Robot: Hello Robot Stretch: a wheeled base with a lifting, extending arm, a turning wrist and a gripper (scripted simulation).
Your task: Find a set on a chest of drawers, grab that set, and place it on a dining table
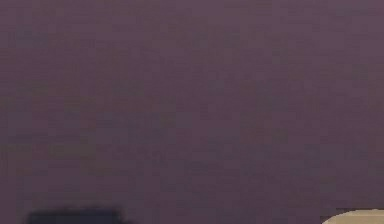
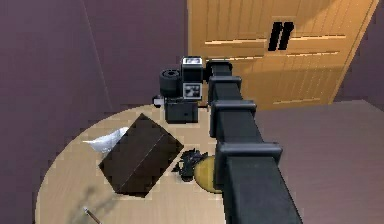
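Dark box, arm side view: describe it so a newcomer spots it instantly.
Find the round wooden table in the lower left, before the wooden door. The dark box sits near its middle, left of the arm. It is the largest thing there: a brown flat-faced block, unlike the pale scrap and yellow disc beside it.

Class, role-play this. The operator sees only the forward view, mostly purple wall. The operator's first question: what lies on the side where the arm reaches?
Observer: A round wooden table with a dark brown box lying on it.
Operator: Where is the arm?
Observer: The arm reaches out across that table, with the gripper toward its far side.
Operator: What is beyond the table?
Observer: A wooden door with black handles.
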